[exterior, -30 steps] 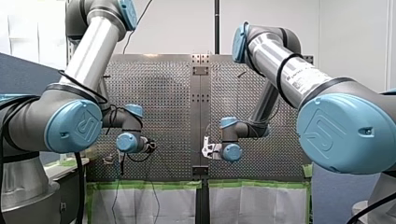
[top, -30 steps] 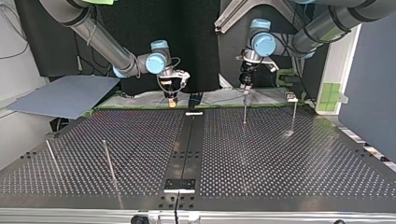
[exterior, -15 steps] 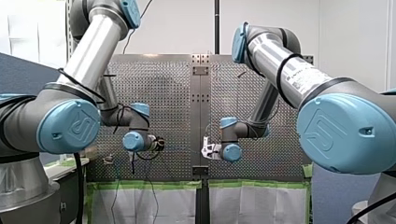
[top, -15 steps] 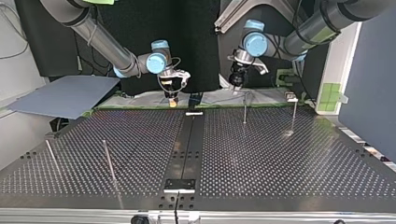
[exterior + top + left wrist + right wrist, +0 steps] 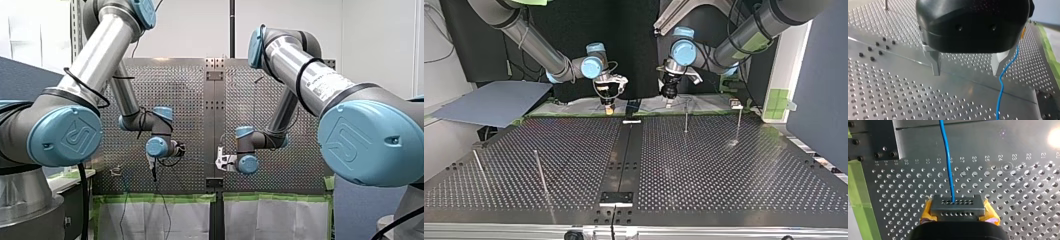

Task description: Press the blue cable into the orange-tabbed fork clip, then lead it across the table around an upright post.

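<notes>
Hanging fingers-down over the perforated table (image 5: 898, 100), my left gripper (image 5: 965, 74) is black, and its two bare metal fingers (image 5: 935, 62) stand wide apart with nothing between them. The blue cable (image 5: 1001, 85) runs just past the outer side of one finger, not through the gap. Whether it touches that finger I cannot tell. One way it goes on under the gripper across the table's holes, and the other way it slips behind the black body. A thin orange strip (image 5: 1023, 32) peeks out beside the body at that spot, but what it belongs to is hidden.

My right gripper (image 5: 954, 201) is closed on a metal block with holes in it. Its fingers stand apart, one on each side of the block, with yellow pads (image 5: 928, 213) showing on both sides. The cable comes out from the middle of the block and leads straight ahead of the gripper, over the holes and onto a smooth plate. Green tape (image 5: 860, 200) edges the table off to one side of this gripper.

In the top view both grippers hang near each other at the table's far edge. An upright post (image 5: 686, 117) stands just beside my left gripper, on the side away from my right gripper. A second post (image 5: 739, 125) stands further out on that same side.
</notes>
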Controlling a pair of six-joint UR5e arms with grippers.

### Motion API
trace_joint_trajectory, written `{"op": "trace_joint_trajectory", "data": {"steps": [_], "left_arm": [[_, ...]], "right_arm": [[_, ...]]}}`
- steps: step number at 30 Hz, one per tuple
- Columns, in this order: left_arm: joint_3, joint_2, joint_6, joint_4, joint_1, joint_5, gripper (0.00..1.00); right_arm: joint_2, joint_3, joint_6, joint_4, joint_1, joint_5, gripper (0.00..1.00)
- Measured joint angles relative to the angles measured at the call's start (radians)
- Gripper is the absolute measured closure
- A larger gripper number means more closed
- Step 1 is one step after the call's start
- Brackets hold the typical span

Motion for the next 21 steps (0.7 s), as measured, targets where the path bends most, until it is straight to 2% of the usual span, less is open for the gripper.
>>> {"op": "trace_joint_trajectory", "data": {"steps": [11, 21], "left_arm": [[0.055, -0.091, 0.026, -0.026, 0.003, -0.06, 0.0], [0.091, -0.098, 0.044, -0.038, 0.004, -0.087, 0.0]], "right_arm": [[0.002, 0.0, -0.005, 0.0, 0.004, -0.003, 1.0], [0.004, 0.0, -0.008, 0.002, 0.007, -0.003, 1.0]]}}
